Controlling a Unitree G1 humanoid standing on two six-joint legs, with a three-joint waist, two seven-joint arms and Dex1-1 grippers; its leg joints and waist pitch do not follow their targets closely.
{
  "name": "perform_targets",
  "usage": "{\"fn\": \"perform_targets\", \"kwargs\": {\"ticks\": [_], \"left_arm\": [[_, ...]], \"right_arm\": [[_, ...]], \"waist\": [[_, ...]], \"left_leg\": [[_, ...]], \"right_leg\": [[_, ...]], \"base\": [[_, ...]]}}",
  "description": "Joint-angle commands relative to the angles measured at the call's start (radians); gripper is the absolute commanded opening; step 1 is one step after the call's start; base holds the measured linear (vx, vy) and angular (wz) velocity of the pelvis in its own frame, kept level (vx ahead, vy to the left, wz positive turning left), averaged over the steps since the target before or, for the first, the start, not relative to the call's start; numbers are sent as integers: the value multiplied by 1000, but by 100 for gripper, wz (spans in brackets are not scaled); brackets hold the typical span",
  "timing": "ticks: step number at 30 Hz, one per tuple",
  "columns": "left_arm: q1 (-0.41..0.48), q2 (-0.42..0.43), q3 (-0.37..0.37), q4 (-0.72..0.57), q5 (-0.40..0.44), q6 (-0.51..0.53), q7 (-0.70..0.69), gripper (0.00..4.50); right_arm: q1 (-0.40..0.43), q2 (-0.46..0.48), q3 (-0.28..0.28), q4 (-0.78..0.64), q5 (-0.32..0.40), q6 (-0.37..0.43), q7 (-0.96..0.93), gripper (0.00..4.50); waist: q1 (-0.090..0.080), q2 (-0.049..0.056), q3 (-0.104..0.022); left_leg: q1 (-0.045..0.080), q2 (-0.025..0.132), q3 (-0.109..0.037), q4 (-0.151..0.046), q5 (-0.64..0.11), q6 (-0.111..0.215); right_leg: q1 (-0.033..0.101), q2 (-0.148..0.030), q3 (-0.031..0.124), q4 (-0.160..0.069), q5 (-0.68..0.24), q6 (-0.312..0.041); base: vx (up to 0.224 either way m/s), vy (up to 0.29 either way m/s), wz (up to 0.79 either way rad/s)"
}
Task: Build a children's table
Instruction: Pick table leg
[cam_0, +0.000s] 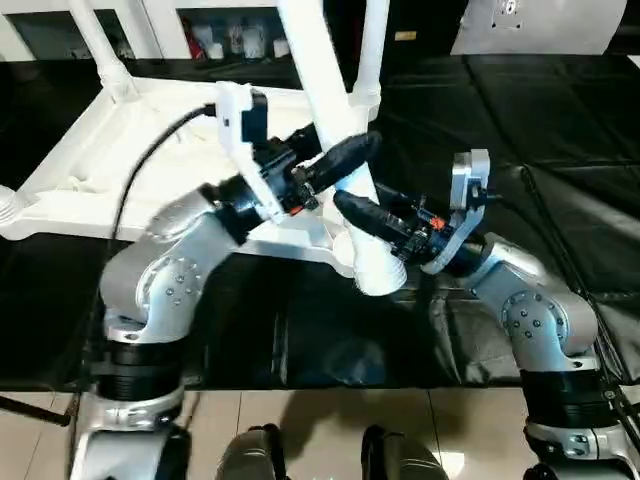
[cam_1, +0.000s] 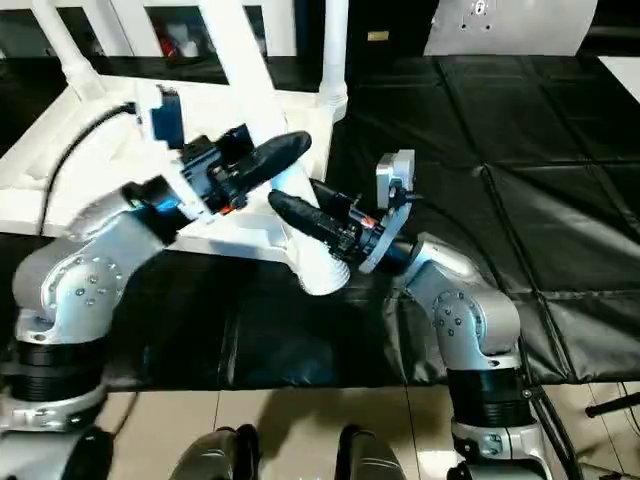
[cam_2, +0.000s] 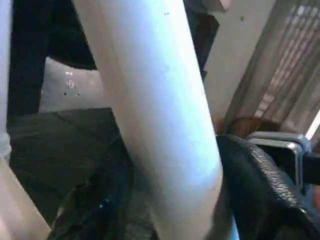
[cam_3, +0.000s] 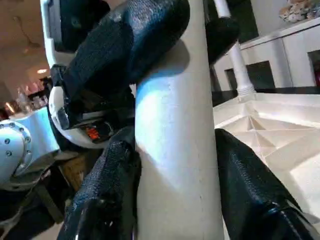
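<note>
Honestly, the worry is the whole upturned table top (cam_0: 150, 160) shifting on the black mat (cam_0: 560, 150): it lies ribs-up just behind my grippers, and if I lean on the leg off-axis the top could slide or tip instead of taking the leg. Two legs (cam_0: 368, 50) already stand in its far corner sockets, so a jolt could loosen those as well.

Next, the leg (cam_0: 335, 110) I am working slants across the near corner of the top, with its thick end (cam_0: 378, 272) low, right beside my right gripper and seemingly not seated. It may jam crooked or slip along my fingers if my two wrists twist unevenly.

My right gripper (cam_0: 352, 208) is about half open and clamped round that leg, one black finger (cam_3: 107, 200) on each side, pads touching. My left gripper (cam_0: 345, 158) sits just above it on the same leg, fingers likewise bracketing the tube; one finger (cam_2: 260, 185) presses its side.
</note>
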Motion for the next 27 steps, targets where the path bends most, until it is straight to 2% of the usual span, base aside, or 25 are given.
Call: {"fn": "perform_targets", "kwargs": {"ticks": [1,4,6,9,16,18,19,20,25,26,27], "left_arm": [[2,9,-49,-29,2,-24,-63,244],[3,21,-47,-22,5,-31,-67,240],[4,24,-47,-17,7,-34,-70,217],[6,13,-35,-17,-17,-18,-64,210],[-8,2,-13,-13,-86,73,-27,194],[-16,-4,-4,-5,-84,71,-9,192],[-56,-30,40,42,-73,84,85,192],[-58,-31,43,45,-72,85,90,191],[-95,-27,61,90,-12,81,182,187],[-95,-27,61,90,-12,81,182,187],[-98,-21,59,93,0,76,188,187]], "right_arm": [[4,-3,-11,16,-19,-8,-20,184],[3,-4,-9,20,-17,-16,-19,184],[3,-4,-8,21,-17,-19,-18,184],[2,-8,-4,23,-20,-25,-14,184],[-8,-17,-5,37,-35,-50,-10,184],[-10,-18,-6,38,-35,-51,-11,184],[-16,-23,-4,39,-48,-56,-19,184],[-16,-23,-3,39,-49,-57,-20,184],[-24,-36,9,46,-50,-28,-38,184],[-24,-36,9,46,-50,-28,-38,239],[-29,-35,11,52,-57,-33,-44,253]], "waist": [[0,-20,-109],[0,-20,-108],[-1,-20,-106],[0,-20,-106],[0,-19,-108],[1,-19,-109],[0,-19,-110],[1,-19,-110],[4,-22,-111],[4,-22,-111],[3,-23,-112]], "left_leg": [[17,50,-18,-57,-87,104],[18,50,-18,-58,-98,98],[19,50,-18,-58,-106,94],[18,49,-17,-57,-108,89],[18,48,-17,-55,-97,97],[17,48,-17,-54,-93,99],[16,47,-16,-53,-89,100],[19,45,-15,-52,-91,99],[17,45,-17,-52,-88,104],[17,45,-17,-52,-88,104],[15,44,-17,-51,-78,109]], "right_leg": [[73,-82,52,-75,-294,-158],[72,-83,52,-74,-300,-166],[71,-82,52,-76,-311,-165],[72,-83,53,-77,-318,-165],[73,-80,52,-73,-292,-179],[74,-81,52,-73,-288,-178],[74,-78,52,-71,-277,-180],[71,-77,51,-73,-280,-181],[75,-79,51,-74,-292,-171],[75,-79,51,-74,-292,-171],[77,-79,51,-73,-280,-171]], "base": [[0,0,0],[0,0,0],[0,0,0],[0,0,0],[0,0,0],[0,0,0],[0,0,0],[0,0,0],[0,0,0],[0,0,0],[0,0,0]]}}
